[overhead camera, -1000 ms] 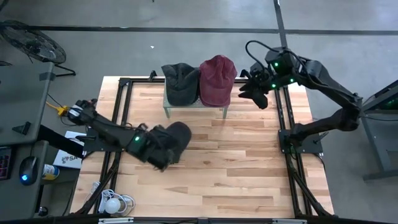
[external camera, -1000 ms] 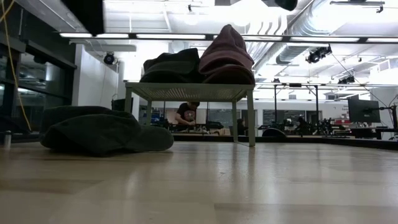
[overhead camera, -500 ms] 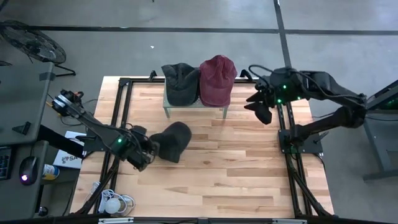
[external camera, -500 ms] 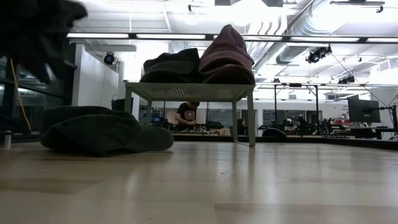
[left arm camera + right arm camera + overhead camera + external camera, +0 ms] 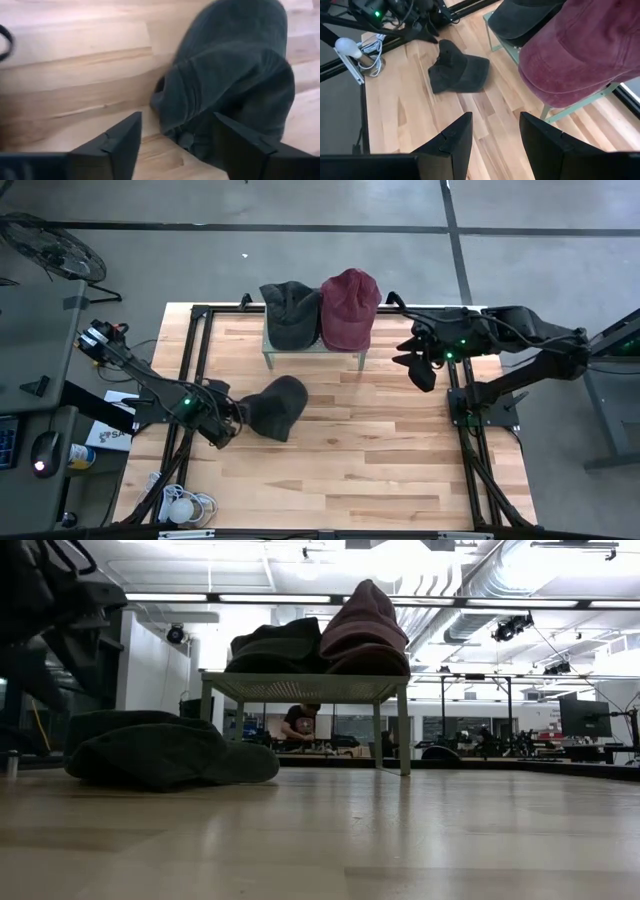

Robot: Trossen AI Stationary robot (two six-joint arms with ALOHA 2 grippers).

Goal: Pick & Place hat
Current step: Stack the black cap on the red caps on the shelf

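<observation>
A dark cap point(image 5: 276, 408) lies crown up on the wooden table, left of middle; it also shows in the low view point(image 5: 160, 750) and the right wrist view point(image 5: 456, 74). My left gripper point(image 5: 230, 425) is open just left of it. In its wrist view the fingers point(image 5: 177, 120) stand on either side of the cap's back edge point(image 5: 186, 139), with no contact showing. My right gripper point(image 5: 420, 362) hangs open in the air right of the rack, fingers point(image 5: 496, 117) holding nothing. Another dark cap point(image 5: 290, 312) and a maroon cap point(image 5: 348, 306) rest on the rack.
The small green-legged rack point(image 5: 305, 688) stands at the table's far middle. Black frame rails point(image 5: 197, 370) run along the left and right sides. Cables and a white lamp point(image 5: 180, 506) sit at the near left corner. Bare wood spans the near half. A person point(image 5: 300, 724) sits far behind.
My left gripper has drawn back off the dark cap toward the table's left edge and now stands beside it. The cap has stayed on the table. My right gripper has moved from beside the rack toward the near edge.
</observation>
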